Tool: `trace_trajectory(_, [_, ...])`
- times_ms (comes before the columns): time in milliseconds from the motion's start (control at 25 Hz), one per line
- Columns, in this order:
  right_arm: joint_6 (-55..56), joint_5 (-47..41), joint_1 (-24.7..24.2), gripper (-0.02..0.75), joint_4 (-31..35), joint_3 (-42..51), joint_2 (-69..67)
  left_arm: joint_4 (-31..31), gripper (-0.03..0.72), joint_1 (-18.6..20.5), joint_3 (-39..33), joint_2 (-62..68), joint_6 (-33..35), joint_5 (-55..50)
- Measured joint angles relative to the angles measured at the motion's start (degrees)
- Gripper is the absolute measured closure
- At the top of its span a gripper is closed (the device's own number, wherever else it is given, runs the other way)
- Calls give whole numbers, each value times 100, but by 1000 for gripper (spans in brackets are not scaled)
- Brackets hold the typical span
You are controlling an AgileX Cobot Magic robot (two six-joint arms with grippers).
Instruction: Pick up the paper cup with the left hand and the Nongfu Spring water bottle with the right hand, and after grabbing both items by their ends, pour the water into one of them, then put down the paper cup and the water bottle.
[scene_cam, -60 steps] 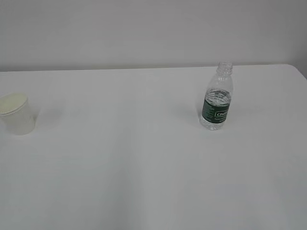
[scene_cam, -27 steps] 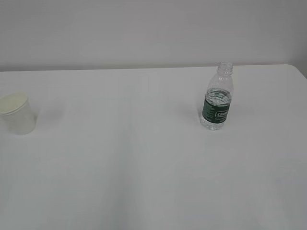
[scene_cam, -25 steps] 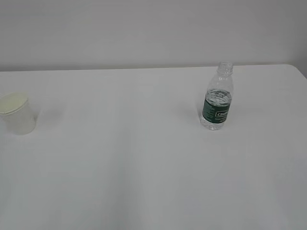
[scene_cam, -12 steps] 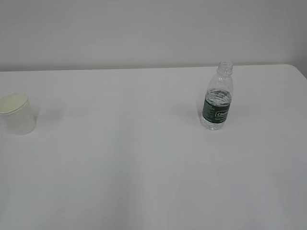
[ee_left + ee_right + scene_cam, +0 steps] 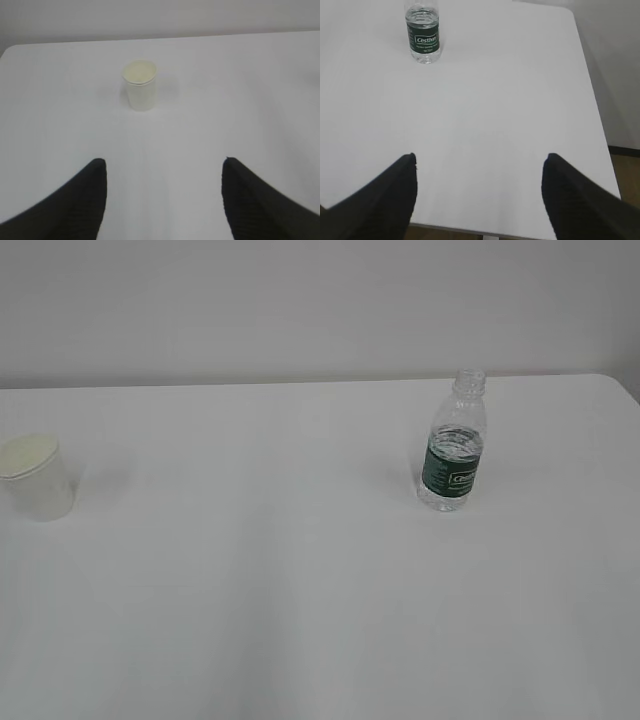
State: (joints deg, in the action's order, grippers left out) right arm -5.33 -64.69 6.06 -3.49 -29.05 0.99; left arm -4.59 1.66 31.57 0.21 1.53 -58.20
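Currently | left hand [image 5: 162,200] standing wide open, holding nothing, facing the paper cup [image 5: 140,85] well ahead | right hand [image 5: 479,197] likewise gaping, empty; Cestbon water bottle [image 5: 423,34] sitting far off, left of centre | risk: uncapped bottle tipping, spilling if nudged off-line.

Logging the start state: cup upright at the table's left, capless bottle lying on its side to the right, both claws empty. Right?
Not quite. The exterior view shows the water bottle standing upright, not on its side. The rest holds, including the upright paper cup.
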Motion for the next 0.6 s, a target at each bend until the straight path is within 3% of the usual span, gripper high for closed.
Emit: trace_trajectory(600, [0,314,0,148,0,-413,-310,-23,175,0,0,760,0,416])
